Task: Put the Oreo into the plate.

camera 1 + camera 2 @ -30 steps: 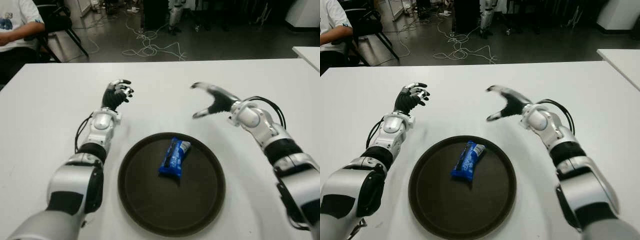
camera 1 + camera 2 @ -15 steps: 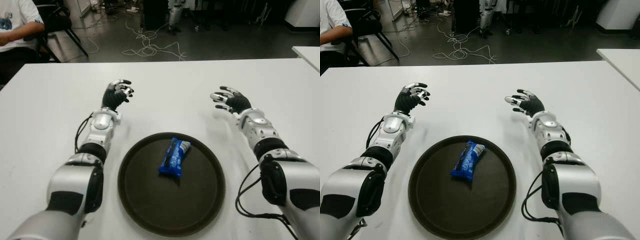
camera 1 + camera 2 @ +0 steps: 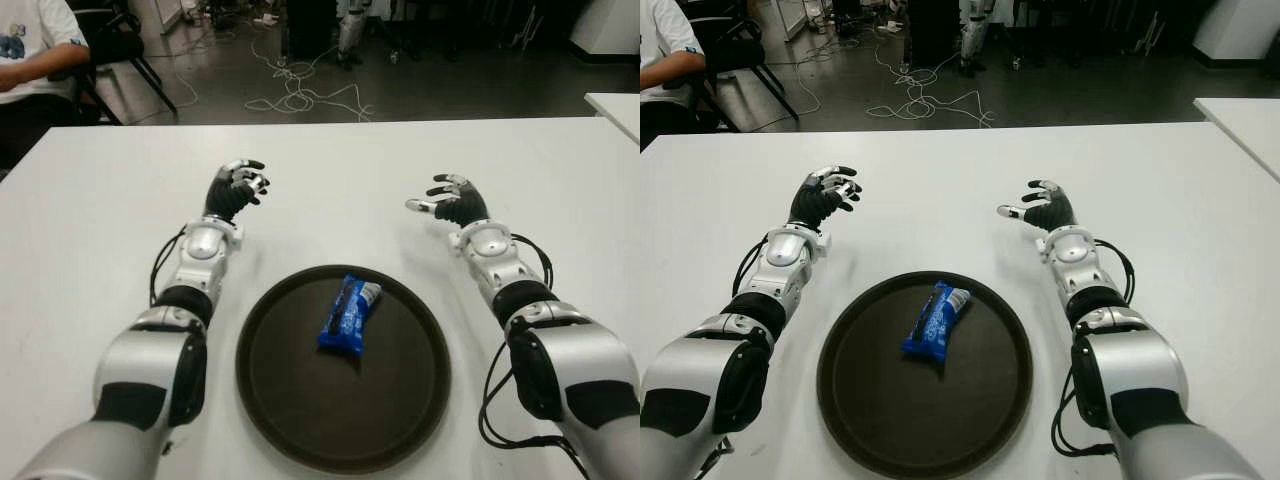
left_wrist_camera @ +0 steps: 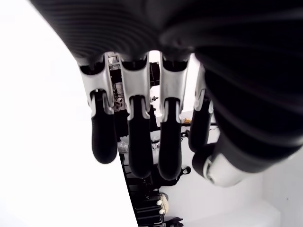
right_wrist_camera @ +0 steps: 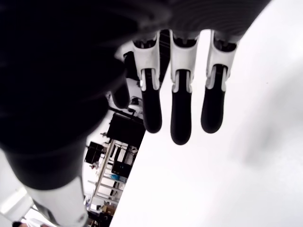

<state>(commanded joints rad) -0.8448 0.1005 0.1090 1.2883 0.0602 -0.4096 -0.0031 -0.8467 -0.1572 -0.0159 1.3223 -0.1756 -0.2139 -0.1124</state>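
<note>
A blue Oreo packet point(image 3: 348, 314) lies inside the dark round plate point(image 3: 300, 420) near the table's front, toward the plate's far half. My right hand point(image 3: 447, 200) shows beyond the plate's right edge with relaxed fingers point(image 5: 180, 113) holding nothing. My left hand point(image 3: 236, 186) shows beyond the plate's left edge; its fingers point(image 4: 136, 137) are loosely bent and empty.
The white table point(image 3: 330, 190) runs wide around the plate. A person in a white shirt point(image 3: 30, 50) sits at the far left corner. Cables point(image 3: 300, 95) lie on the dark floor behind. Another white table's corner point(image 3: 615, 105) shows at the far right.
My right hand pulled back from above the plate's far side to the right and lowered toward the table, its wide spread easing to a relaxed pose. The left hand and Oreo stayed still.
</note>
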